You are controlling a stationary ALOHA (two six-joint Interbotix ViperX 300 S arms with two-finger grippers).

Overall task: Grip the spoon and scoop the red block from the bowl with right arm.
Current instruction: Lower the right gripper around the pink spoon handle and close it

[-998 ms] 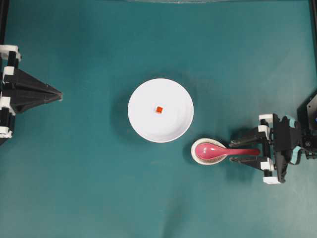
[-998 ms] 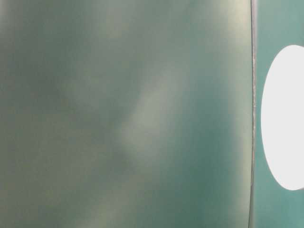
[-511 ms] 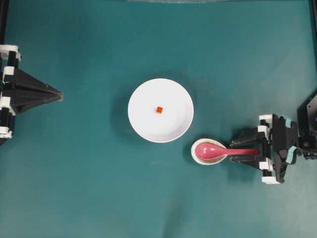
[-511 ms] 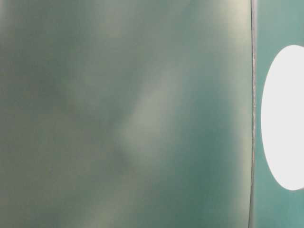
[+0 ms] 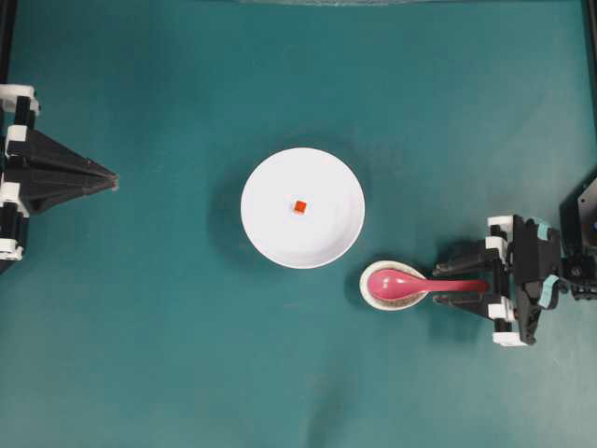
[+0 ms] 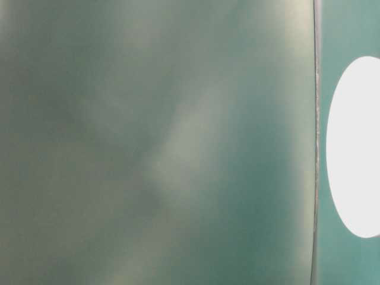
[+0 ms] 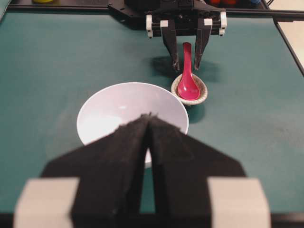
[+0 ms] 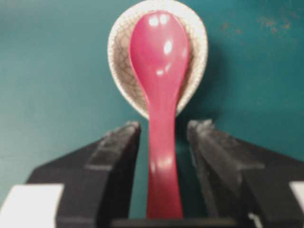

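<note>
Even bright light; table-level view blurred, bowl point(image 6: 355, 147) overexposed.

The red block point(image 5: 299, 206) lies in the bowl point(image 5: 270, 233); the spoon point(image 5: 410, 283) rests in a small dish point(image 5: 367, 291) right of it.

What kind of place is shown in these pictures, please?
Probably a robot lab bench rather than a kitchen: a bare teal table, two black grippers, the left gripper and the right gripper, and only a bowl, red block, small dish and spoon.
</note>
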